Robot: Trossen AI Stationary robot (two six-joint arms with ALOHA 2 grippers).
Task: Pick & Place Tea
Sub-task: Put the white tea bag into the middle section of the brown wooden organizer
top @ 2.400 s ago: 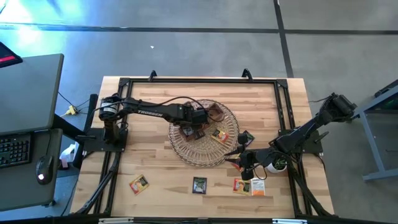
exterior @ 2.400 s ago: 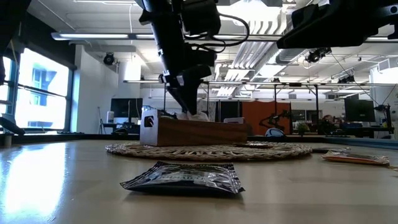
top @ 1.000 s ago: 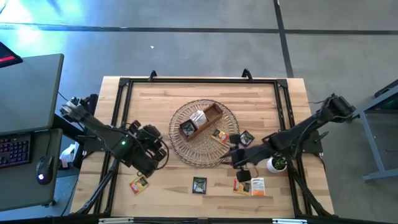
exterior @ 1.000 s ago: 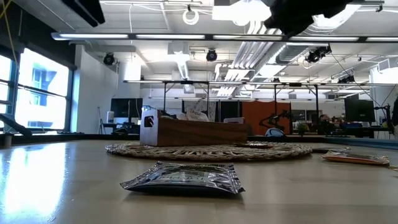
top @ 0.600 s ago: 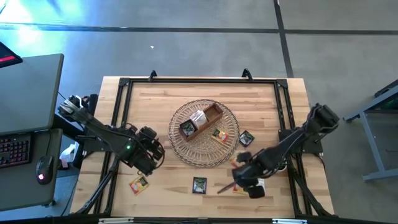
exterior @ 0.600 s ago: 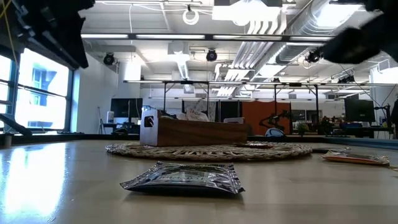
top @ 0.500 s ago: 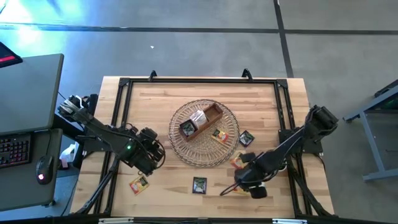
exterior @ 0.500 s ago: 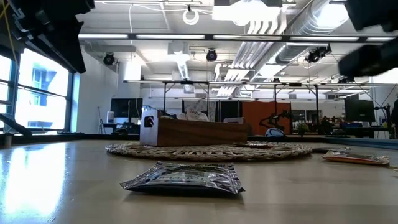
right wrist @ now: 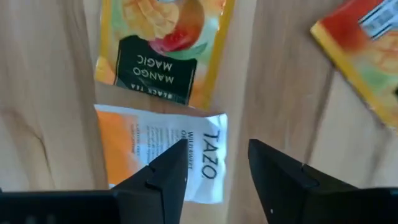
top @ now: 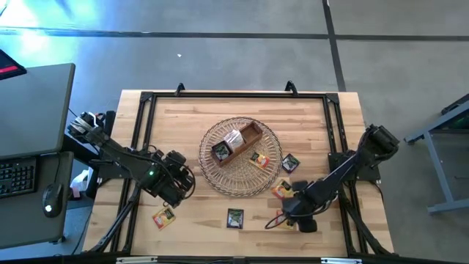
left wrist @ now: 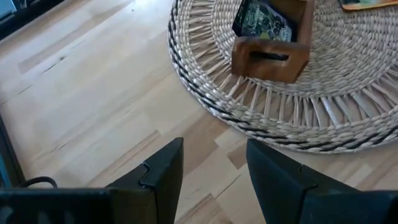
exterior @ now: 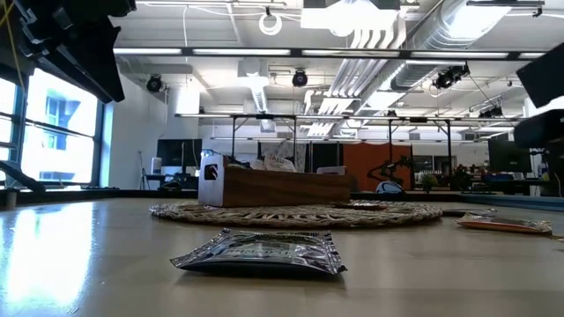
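Observation:
Tea sachets lie flat on the table. A black one [top: 234, 218] is near the front edge and also shows in the low view [exterior: 260, 253]. There are orange ones at the front left [top: 164, 217] and by the basket [top: 281, 191], and a black one [top: 290, 163] beside it. My right gripper [top: 287, 216] is open, pointing down over a white-orange TAZO sachet [right wrist: 161, 155]. That sachet lies next to an orange mango sachet [right wrist: 165, 43]. I cannot tell whether the gripper touches it. My left gripper [top: 187, 181] is open and empty, left of the basket.
A round wicker basket [top: 242, 156] sits mid-table. On it is a brown wooden tray [top: 236, 141] holding a black sachet [left wrist: 261, 20] and a white one, with an orange sachet [top: 258, 158] beside it. A black frame [top: 139, 132] runs along the table's edges.
My right gripper has gone from beside the basket toward the table's near edge and down, and now stands over the white-orange and mango sachets. No sachet has moved.

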